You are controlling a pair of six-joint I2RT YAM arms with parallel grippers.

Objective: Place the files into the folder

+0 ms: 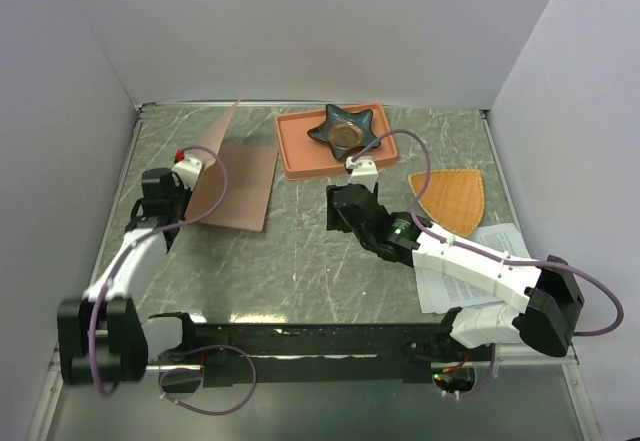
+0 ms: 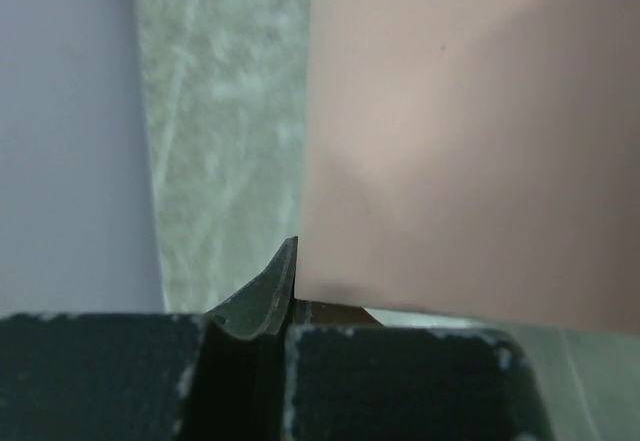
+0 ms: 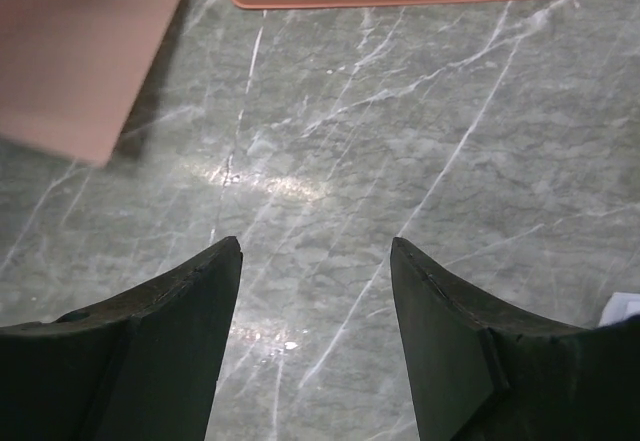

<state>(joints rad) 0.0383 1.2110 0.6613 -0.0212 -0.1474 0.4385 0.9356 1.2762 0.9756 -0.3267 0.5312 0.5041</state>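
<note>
The left gripper (image 2: 292, 289) pinches the folder (image 1: 243, 187) cover up, the right gripper (image 3: 316, 279) hangs wide and empty right of the folder, files (image 1: 468, 283) farther right, none in yet

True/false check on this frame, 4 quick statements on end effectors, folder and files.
1. The left end effector is shut on the folder cover, holding it raised. True.
2. The right end effector grips a sheet. False: it is open and empty above bare table.
3. The files are inside the folder. False: they lie on the table under the right arm, well apart from the folder.
4. A star-shaped dish sits in the tray. True.
</note>
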